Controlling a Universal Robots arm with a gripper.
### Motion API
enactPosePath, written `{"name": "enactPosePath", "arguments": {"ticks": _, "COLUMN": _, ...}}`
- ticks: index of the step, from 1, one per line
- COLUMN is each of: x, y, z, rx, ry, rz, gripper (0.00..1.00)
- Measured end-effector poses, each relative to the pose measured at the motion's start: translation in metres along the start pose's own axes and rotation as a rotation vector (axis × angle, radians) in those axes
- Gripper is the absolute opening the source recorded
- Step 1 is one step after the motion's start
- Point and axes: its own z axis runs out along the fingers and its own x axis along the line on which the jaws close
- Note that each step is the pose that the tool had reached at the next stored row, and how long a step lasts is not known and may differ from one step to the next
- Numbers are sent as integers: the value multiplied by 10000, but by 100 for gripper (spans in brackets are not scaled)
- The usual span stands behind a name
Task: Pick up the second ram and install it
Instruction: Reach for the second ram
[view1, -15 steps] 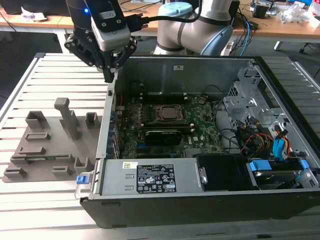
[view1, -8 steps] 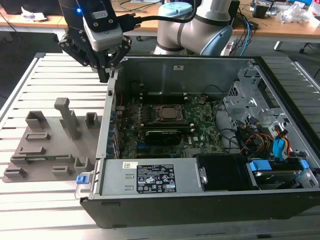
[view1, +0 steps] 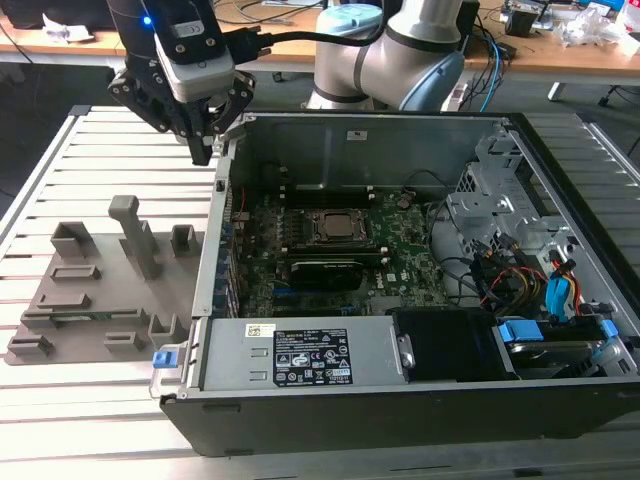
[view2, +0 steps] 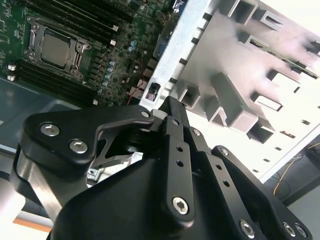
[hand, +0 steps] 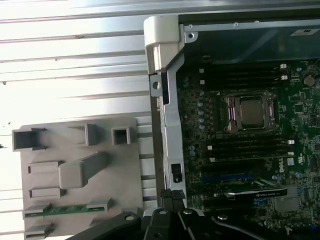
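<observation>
Second ram (hand: 67, 210) lies on edge in a slot of the grey holder tray (hand: 130, 175), outside the computer case (view1: 215, 290), and looks untouched to me. My gripper (view1: 204, 152) hangs above the case's side wall, between tray and motherboard (hand: 300, 165) and well apart from the stick. Its jaws are together, holding nothing. I judge we're at the approach of the pick-up step. To my eye the grasp calls for jaws parted, lined up across the stick's thin faces, and a straight descent — the tray's posts stand near.
</observation>
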Motion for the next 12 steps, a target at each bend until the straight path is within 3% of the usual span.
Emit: {"name": "enactPosePath", "arguments": {"ticks": 12, "x": 109, "y": -8, "z": -3, "rx": 0, "ry": 0, "rz": 0, "gripper": 11}}
